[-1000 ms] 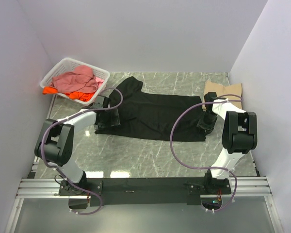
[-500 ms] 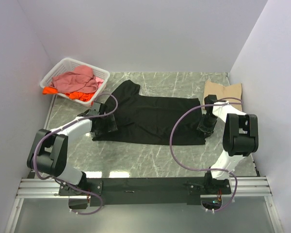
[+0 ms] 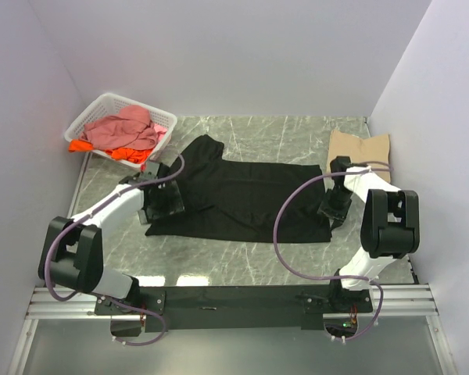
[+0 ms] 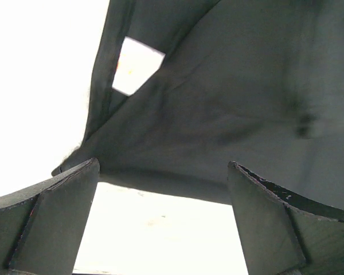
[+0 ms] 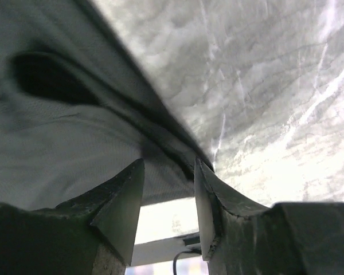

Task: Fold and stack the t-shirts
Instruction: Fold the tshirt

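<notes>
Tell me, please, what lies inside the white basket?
A crumpled pink t-shirt on top, an orange t-shirt showing beneath it. Whatever lies deeper in the basket is covered.

Left arm (image 3: pixel 113 207): stretched forward and inward from its base, elbow out to the left, forearm low.
Left gripper (image 3: pixel 166 201): pointed downward, fingers (image 4: pixel 51 223) spread wide.
Right arm (image 3: pixel 387 223): folded tight, elbow raised, wrist bent inward.
Right gripper (image 3: pixel 332 209): pointed downward, fingers (image 5: pixel 117 206) drawn close with a narrow gap at the tips; grip unclear.
</notes>
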